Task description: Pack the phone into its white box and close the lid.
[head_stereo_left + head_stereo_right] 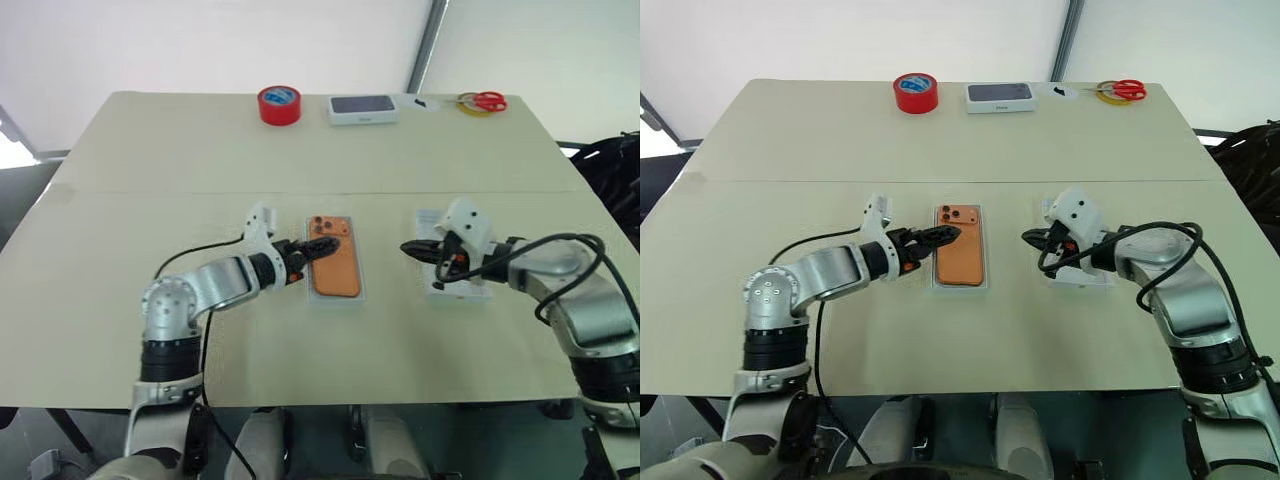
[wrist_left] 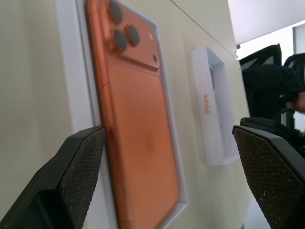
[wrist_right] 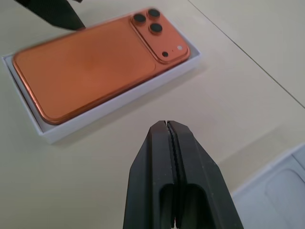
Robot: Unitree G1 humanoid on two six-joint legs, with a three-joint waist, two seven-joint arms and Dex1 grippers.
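The orange phone (image 1: 335, 258) lies camera-side up inside the shallow white box (image 3: 119, 102) at the middle of the table. My left gripper (image 1: 318, 247) is open at the phone's left edge, near the lens corner, its black fingers (image 2: 71, 171) spread with nothing between them. To the right lies the lid (image 2: 214, 114), a white tray with orange lettering on its side. My right gripper (image 3: 167, 125) is shut and empty, hovering over the lid's left end and pointing toward the phone.
Along the far edge of the table stand a red tape roll (image 1: 279, 104), a dark-topped closed white box (image 1: 363, 109), and red-handled scissors (image 1: 488, 101). A black object (image 1: 615, 170) sits beyond the table's right edge.
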